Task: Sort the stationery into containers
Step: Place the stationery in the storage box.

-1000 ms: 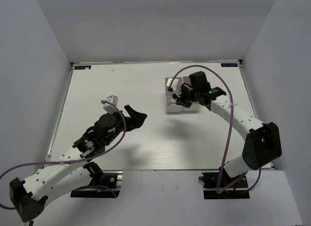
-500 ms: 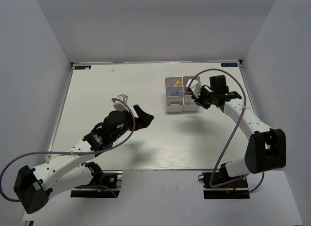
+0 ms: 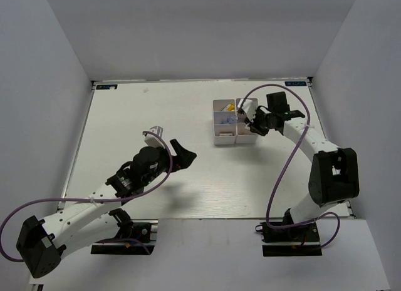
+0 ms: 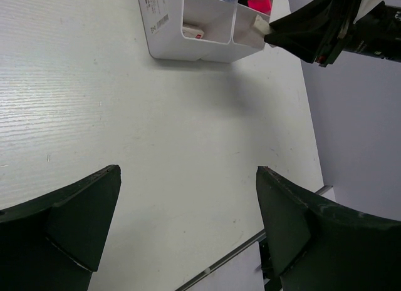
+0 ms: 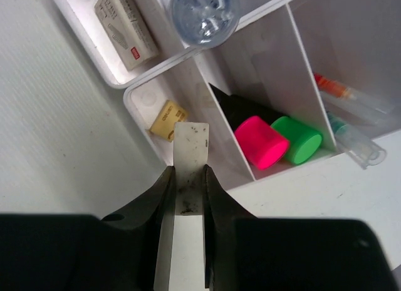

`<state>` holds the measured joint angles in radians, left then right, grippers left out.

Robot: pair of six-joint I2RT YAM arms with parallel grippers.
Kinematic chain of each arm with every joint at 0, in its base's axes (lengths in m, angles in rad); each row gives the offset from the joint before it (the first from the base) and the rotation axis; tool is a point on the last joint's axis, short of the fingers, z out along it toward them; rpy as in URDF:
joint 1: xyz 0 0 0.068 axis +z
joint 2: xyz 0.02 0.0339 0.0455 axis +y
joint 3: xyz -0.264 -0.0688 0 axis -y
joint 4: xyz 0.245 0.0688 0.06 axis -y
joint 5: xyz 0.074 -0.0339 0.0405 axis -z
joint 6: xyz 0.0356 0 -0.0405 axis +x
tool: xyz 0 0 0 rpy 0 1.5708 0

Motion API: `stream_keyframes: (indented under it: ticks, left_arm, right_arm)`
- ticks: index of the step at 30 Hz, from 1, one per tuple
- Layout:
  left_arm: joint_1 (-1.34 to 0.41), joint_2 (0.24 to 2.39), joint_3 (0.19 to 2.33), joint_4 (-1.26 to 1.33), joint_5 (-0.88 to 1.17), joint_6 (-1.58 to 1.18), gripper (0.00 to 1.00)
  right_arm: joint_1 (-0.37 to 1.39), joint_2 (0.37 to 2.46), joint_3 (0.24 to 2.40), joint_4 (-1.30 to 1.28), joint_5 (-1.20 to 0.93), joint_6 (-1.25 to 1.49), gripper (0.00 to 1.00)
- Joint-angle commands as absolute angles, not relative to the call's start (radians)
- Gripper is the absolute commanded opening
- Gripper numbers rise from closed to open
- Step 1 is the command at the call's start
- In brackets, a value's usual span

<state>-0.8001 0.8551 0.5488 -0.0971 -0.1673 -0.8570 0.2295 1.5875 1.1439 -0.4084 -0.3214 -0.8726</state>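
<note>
The white six-compartment container stands right of the table's middle. My right gripper is at its near right corner, shut on a smudged white eraser block. In the right wrist view the eraser hangs over the container, above a compartment that holds a tan eraser. Other compartments hold a pink highlighter, a green highlighter, a labelled white eraser, a blue-capped marker and slim pens. My left gripper is open and empty over bare table, left of the container.
The table's near edge runs just beyond my left gripper in the left wrist view. White walls enclose the table on the left, back and right. The right gripper shows in the left wrist view at the container's corner.
My right gripper has pulled back from over the container's middle to its right corner, still holding the white eraser. My left arm has shifted slightly to the right.
</note>
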Motion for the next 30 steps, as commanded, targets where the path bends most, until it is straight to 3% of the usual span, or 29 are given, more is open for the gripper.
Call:
stream_keyframes:
  ticks: [1, 6, 11, 19, 21, 30]
  left_arm:
    - [-0.798, 0.834, 0.543, -0.097, -0.161, -0.867, 0.99]
    - [-0.798, 0.853, 0.543, -0.087, -0.161, -0.867, 0.99]
    - [-0.798, 0.874, 0.552, -0.087, -0.161, -0.867, 0.99]
    - [-0.798, 0.893, 0.552, -0.087, -0.161, -0.857, 0.99]
    - [-0.798, 0.914, 0.563, -0.097, -0.161, -0.857, 0.99]
    - [-0.798, 1.141, 0.8, -0.238, -0.143, -0.672, 0.99]
  right_arm:
    - [0.229, 1.6, 1.195, -0.382, -0.348, -0.884, 0.23]
    - [0.232, 1.641, 1.219, -0.379, -0.348, -0.874, 0.34]
    - [0.233, 1.644, 1.229, -0.373, -0.351, -0.862, 0.7]
    - [0.227, 1.533, 1.232, -0.393, -0.402, -0.806, 0.76]
    - [0.225, 1.477, 1.22, -0.387, -0.42, -0.705, 0.9]
    - [0.222, 1.364, 1.181, -0.361, -0.353, -0.258, 0.9]
